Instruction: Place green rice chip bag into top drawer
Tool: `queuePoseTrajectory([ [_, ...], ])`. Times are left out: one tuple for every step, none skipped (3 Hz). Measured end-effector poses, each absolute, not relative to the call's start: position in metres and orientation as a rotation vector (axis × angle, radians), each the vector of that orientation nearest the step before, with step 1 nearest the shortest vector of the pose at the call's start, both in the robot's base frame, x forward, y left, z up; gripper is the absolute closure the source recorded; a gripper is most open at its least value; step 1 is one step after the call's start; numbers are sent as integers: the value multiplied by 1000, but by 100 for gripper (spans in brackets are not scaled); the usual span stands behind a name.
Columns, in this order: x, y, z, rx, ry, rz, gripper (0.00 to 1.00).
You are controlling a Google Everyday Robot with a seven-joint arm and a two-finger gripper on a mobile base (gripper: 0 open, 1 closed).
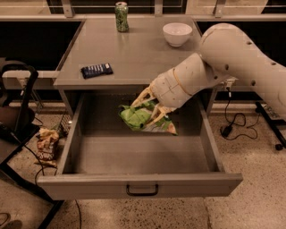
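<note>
The green rice chip bag (137,119) is over the open top drawer (89,185), toward the back and a little right of centre. My gripper (144,112) reaches down over the drawer from the right, and its pale fingers (142,95) open around the bag's upper edge. The large white arm (223,53) crosses over the drawer's right side and the table's front right corner. I cannot tell whether the bag touches the drawer floor. The drawer's black handle (142,191) is at the centre of the front panel.
On the grey table top (134,53) stand a green drink can (121,10) at the back, a white bowl (177,33) at the back right and a dark blue packet (96,69) at the front left. A brown-orange snack bag (46,146) lies on the floor left, beside a black frame (18,112).
</note>
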State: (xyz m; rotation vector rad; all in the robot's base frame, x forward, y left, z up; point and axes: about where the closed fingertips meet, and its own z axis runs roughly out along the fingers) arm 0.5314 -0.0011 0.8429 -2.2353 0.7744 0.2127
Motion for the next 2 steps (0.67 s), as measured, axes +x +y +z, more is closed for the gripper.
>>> queuePoseTrajectory([
  [531,-1,843,-2235,774,213,27],
  [531,-1,843,-2235,774,213,5],
])
